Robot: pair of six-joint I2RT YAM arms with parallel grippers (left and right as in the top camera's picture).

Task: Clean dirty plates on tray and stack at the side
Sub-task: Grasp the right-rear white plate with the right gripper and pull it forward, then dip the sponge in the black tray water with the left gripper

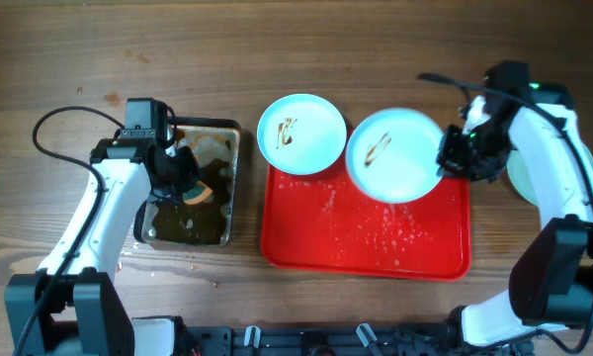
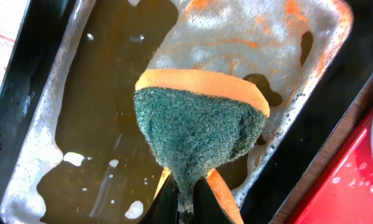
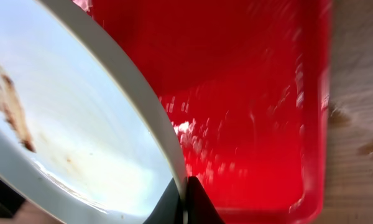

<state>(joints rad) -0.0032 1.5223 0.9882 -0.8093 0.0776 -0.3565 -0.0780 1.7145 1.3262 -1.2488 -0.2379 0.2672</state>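
Left gripper (image 2: 185,200) clamps a green-and-orange sponge (image 2: 199,127) over the dark metal pan (image 2: 15,93). Right gripper (image 3: 185,202) pinches the rim of a smeared round white plate (image 3: 68,124) above the red plastic tray (image 3: 255,93).

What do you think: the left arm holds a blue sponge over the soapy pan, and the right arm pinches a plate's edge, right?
Not blue: the left wrist view shows the sponge in the left gripper is orange with a green scrubbing face. The rest is right.

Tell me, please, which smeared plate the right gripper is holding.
The right-hand plate, its rim pinched by the right gripper; the left plate lies free, overhanging the tray's far-left corner.
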